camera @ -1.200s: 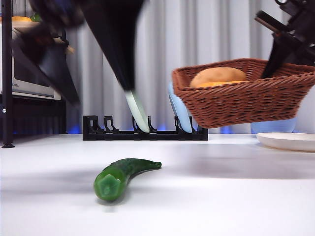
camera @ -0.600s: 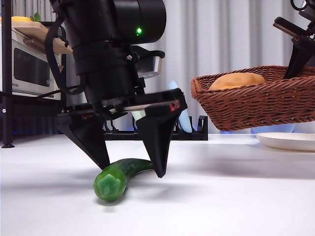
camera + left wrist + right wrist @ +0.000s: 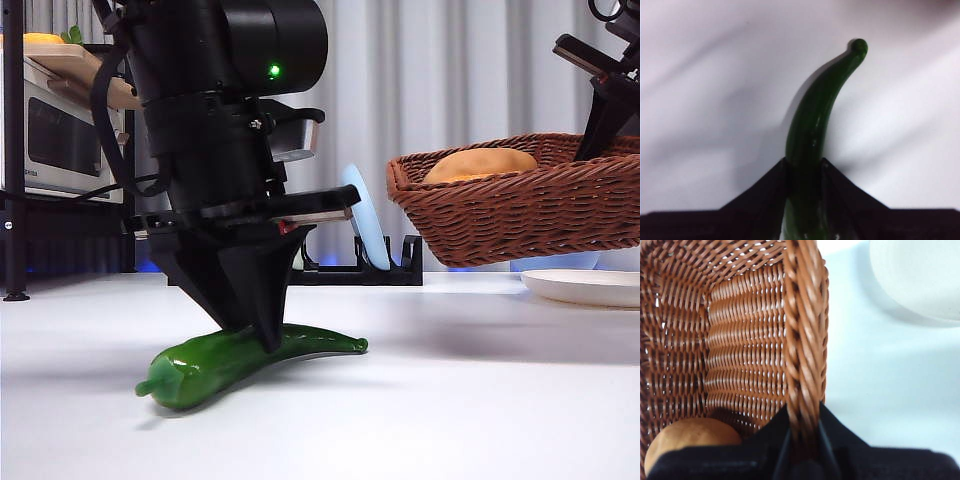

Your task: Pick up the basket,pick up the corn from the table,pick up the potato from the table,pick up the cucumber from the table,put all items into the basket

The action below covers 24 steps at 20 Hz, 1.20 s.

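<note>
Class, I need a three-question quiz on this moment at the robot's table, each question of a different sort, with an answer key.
1. True or false: the left gripper has its jaws closed on the cucumber.
2. Multiple choice: what does the right gripper hold? A) the white plate B) the basket's braided rim C) the potato
3. Fill in: the potato lies inside the ______.

Key
1. True. The wrist view shows both jaws pressed against the cucumber's sides, and it lies on the table.
2. B. The jaws clamp the rim of the basket, which hangs above the table.
3. basket
</note>
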Motion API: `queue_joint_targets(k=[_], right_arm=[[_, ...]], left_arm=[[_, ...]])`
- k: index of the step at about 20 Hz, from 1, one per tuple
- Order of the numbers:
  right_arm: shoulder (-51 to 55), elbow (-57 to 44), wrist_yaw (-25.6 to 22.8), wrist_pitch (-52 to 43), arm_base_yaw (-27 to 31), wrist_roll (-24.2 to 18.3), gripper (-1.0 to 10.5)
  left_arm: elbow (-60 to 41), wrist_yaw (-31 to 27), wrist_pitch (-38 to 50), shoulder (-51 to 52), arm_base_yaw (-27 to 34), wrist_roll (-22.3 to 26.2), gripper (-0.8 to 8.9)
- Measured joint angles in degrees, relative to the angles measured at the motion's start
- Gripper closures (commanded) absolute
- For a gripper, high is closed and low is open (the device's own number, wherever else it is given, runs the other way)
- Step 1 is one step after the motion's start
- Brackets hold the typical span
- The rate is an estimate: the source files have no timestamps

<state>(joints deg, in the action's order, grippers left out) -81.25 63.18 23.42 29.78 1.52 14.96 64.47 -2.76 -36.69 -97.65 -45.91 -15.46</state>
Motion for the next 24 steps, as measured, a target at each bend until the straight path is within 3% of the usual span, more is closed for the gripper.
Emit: queue_joint_targets(k=[3,5,7,10,12,13,16,19,22,24], right_arm=[[0.00,0.00,0.00,0.00,0.00,0.00,9.6],[0.00,0.00,0.00,0.00,0.00,0.00,9.6],[0.00,0.00,0.00,0.00,0.00,0.00,9.6],[0.00,0.00,-0.02,0.00,-0.39,0.02,9.6],[0.00,0.00,-0.04,0.00,-1.64,0.02,9.6],[0.00,0.00,-0.04,-0.02,-2.62,0.02,9.6],[0.00,0.00,-0.04,0.00,-6.71,0.00,9.6],[0.00,0.00,-0.02,0.66,-11.93,0.02,9.6],[0.00,0.00,0.00,1.57,-16.70,0.00,9.6],[0.00,0.00,0.00,1.53,-19.63,0.00,9.6]], left_arm=[[0.00,0.44,1.27,0.00,0.04,1.40,8.23],[0.00,5.01,-1.49,0.83,0.09,3.10,8.22],[-0.09,13.20,-7.32,5.62,0.02,5.62,8.22],[-0.07,30.53,-12.59,16.59,-0.39,10.05,8.22],[-0.07,40.59,-9.62,23.47,-0.59,12.39,8.23],[0.00,41.20,-6.08,26.56,-0.66,12.52,8.22],[0.72,37.31,8.31,32.09,-0.63,11.43,8.22],[0.90,26.05,19.02,31.95,-0.20,9.29,8.22],[0.90,10.69,19.74,29.83,0.87,8.48,8.22],[0.90,6.29,19.61,27.30,2.51,8.35,8.22]])
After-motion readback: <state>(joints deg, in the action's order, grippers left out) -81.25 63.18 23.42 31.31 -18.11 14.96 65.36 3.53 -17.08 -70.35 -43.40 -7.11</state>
